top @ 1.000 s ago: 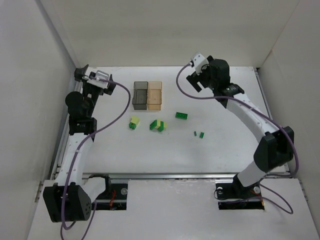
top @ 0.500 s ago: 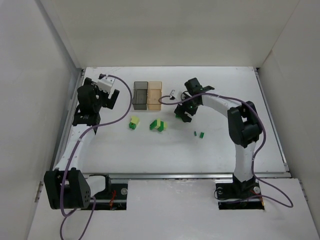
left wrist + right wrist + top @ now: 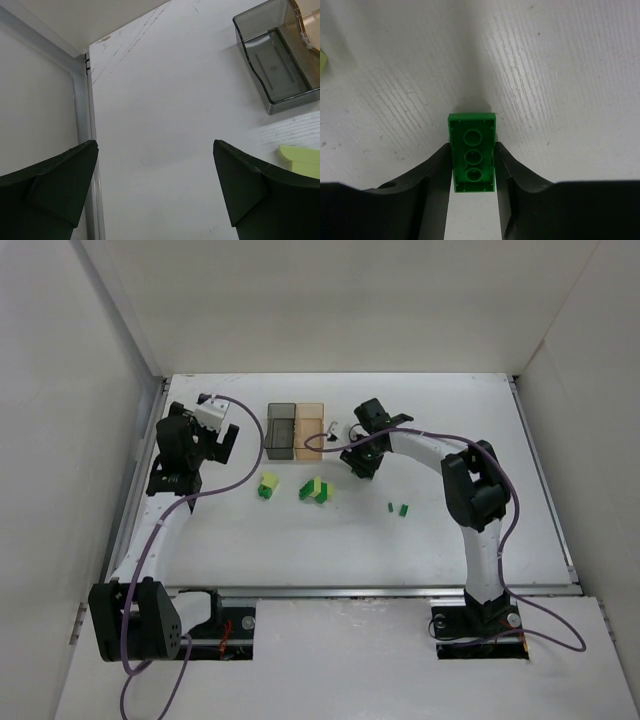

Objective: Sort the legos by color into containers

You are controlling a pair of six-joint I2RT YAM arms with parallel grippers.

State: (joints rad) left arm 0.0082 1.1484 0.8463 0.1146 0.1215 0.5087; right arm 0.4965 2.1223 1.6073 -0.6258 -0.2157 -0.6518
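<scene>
The right gripper [image 3: 472, 150] pinches a small dark green plastic lego brick [image 3: 472, 159] across its width (jaws pressed on both long sides), long axis running out along the fingers. Both sit just right of the amber-tan translucent box [image 3: 311, 435]; left of it, the smoky grey box [image 3: 281, 432], then the wide-open, empty left gripper [image 3: 155, 170].

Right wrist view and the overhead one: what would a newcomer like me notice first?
A dark green brick, hollow side toward the camera, is pinched by the black fingers of the right gripper at the centre of the right wrist view. From above, two joined boxes, one smoky grey and one amber, sit toward the far side of the table, with small green and yellow-green bricks scattered in front of them.
</scene>
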